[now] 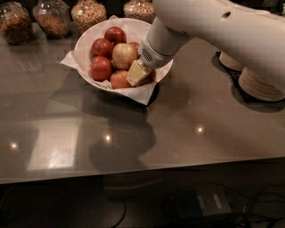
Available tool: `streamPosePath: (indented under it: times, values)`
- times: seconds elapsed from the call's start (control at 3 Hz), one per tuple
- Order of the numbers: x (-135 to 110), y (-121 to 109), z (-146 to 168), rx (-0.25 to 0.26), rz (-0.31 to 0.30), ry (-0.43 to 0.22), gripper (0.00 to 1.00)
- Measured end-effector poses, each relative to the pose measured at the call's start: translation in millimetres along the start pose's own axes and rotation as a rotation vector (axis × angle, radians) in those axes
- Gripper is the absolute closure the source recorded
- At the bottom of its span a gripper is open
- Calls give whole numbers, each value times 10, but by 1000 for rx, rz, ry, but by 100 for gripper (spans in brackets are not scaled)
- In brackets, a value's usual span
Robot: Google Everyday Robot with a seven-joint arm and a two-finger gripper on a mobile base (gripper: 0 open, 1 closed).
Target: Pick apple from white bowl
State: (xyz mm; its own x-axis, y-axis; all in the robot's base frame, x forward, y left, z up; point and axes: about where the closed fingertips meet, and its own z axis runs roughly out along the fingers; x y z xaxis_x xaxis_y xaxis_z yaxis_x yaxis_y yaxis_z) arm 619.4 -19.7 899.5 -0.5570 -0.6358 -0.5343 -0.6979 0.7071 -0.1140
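The white bowl, lined with white paper, stands at the back centre of the grey counter. It holds several apples: dark red ones, a pale yellow-tan one, and a red apple with yellowish streaks at the front rim. My gripper reaches down into the bowl's right front part. Its tan tip sits right beside the streaked apple and in front of the pale one. The white arm comes in from the upper right and hides the bowl's right side.
Several glass jars of grains line the back edge behind the bowl. Stacks of tan paper bowls stand at the right. The counter's front edge runs across the lower frame, with cables on the floor below.
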Motion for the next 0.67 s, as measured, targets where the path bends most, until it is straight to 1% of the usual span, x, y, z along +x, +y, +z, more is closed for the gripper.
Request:
streamPosePath:
  times: [0.33,0.67]
  values:
    - [-38,33,-7,-10,-14,1,95]
    - [-113,44,-51,-16,-42,0,100]
